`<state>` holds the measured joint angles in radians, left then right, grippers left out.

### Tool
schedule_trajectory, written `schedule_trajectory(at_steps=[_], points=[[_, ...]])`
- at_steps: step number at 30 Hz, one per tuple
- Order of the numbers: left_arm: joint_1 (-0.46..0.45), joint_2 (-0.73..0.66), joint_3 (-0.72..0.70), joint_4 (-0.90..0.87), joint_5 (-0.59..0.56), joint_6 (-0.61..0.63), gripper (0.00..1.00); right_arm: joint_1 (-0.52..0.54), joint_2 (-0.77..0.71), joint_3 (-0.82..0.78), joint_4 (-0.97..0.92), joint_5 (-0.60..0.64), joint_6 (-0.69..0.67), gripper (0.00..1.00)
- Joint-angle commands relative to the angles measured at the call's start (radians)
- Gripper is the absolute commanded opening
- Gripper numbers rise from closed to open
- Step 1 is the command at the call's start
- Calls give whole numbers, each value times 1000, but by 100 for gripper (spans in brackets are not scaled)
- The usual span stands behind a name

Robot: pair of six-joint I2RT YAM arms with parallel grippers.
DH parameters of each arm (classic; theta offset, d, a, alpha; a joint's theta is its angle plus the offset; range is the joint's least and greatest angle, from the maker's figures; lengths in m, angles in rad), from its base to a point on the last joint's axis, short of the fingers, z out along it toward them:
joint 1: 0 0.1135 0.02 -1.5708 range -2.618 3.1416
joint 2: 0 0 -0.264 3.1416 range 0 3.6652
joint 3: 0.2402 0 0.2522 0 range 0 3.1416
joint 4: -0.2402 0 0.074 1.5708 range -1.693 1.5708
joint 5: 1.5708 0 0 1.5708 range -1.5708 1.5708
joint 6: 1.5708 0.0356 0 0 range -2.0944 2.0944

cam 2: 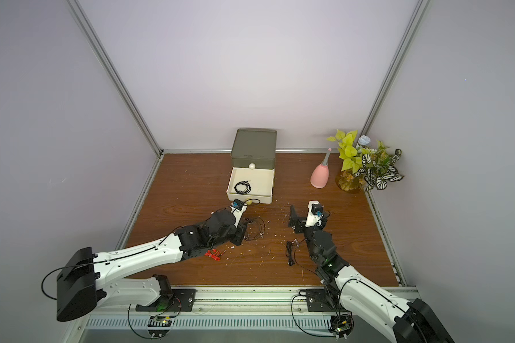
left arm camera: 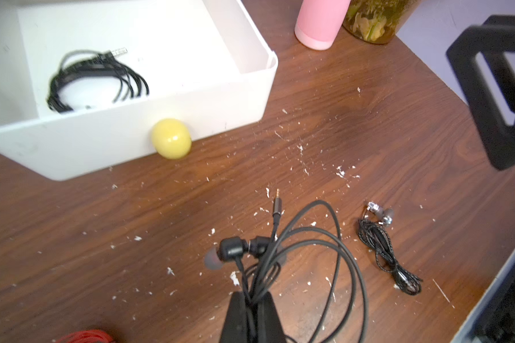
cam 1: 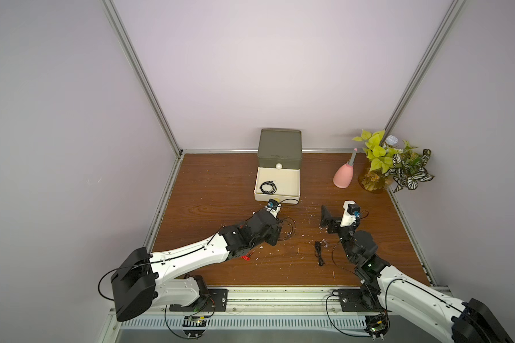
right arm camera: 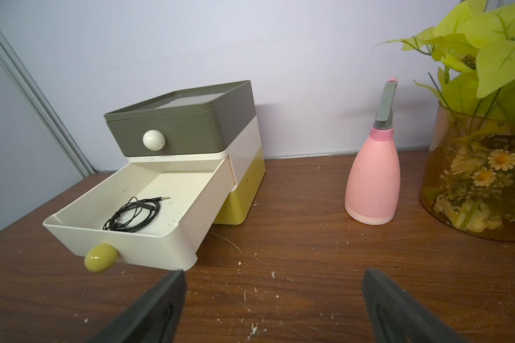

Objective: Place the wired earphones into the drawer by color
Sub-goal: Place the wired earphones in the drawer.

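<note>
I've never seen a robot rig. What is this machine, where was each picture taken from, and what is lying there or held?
Two robot arms work at a wooden table. Two pictures look down from overhead; two come from cameras on the arms' wrists. The left gripper is shut on a black earphone bundle; the right gripper is open, empty. The drawer box stands at the back, its cream drawer pulled out with black earphones inside. Another black set and a red set lie on the table. A pink spray bottle and a plant stand nearby.
</note>
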<state>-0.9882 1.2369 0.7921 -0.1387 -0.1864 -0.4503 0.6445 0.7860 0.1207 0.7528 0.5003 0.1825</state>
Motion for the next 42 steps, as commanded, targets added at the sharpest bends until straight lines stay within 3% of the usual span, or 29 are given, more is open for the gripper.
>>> schedule_trajectory(at_steps=[1, 13, 20, 33, 42], points=[[-10, 4, 80, -44, -99, 80, 0, -5, -14, -3, 45, 17, -10, 99], [89, 176, 344, 2, -131, 268, 0, -5, -30, -6, 42, 19, -10, 99], [113, 265, 419, 81, -274, 415, 0, -5, -28, -6, 43, 18, -8, 99], [257, 367, 410, 203, -194, 450, 0, -4, -19, -6, 48, 18, -10, 99], [293, 422, 371, 252, -147, 460, 0, -6, -11, -7, 51, 18, -9, 99]])
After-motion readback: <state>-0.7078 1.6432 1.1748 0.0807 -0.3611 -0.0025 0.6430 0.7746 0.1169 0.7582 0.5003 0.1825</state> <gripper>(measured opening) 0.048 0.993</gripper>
